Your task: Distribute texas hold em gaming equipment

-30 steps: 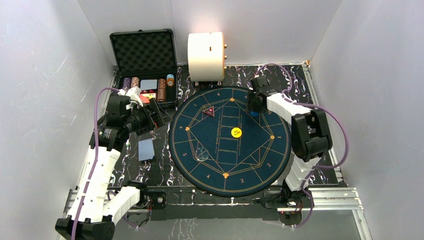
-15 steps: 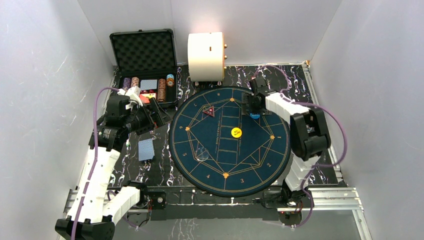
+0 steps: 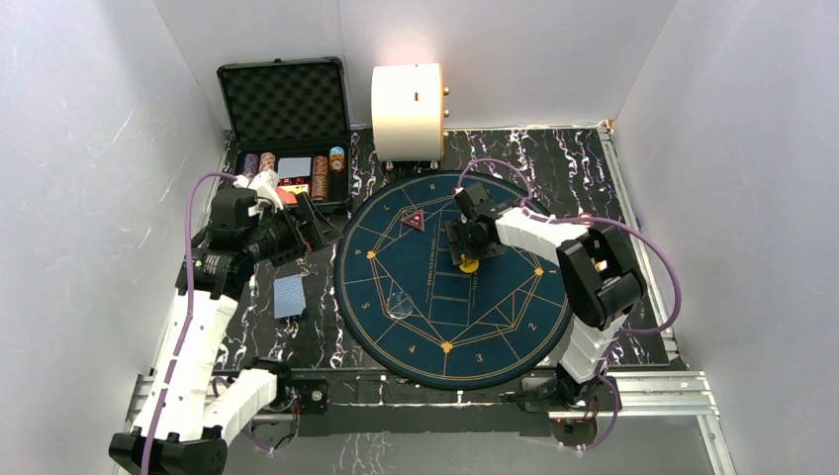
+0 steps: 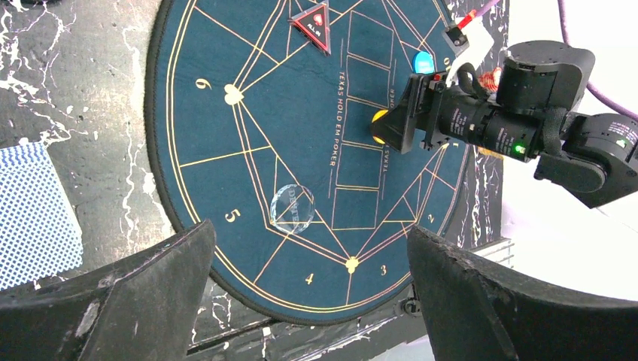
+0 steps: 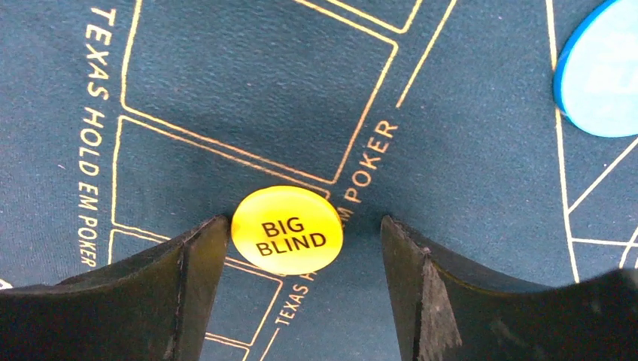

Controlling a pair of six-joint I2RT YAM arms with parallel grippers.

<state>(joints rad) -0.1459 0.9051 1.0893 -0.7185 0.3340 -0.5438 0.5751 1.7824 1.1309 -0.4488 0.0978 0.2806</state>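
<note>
Step in hand, pickup of the yellow button [image 5: 287, 228]: right tool [image 5: 301, 248], released, straddles it; left tool [image 4: 308, 256] also released; next move likely calls for closing squarely on its rim

Yellow round button [image 5: 287, 229] marked BIG BLIND, flat near the middle of the round blue mat [image 3: 514, 327]; blue round button [image 5: 602, 75] flat close by, not touching; red triangular marker [image 3: 413, 221] flat toward the mat's far-left part; blue-backed card [image 3: 288, 295] face down on the counter [image 3: 297, 336] left of the mat; poker chips [image 3: 320, 178] in rows in the black case [image 3: 282, 99].
</note>
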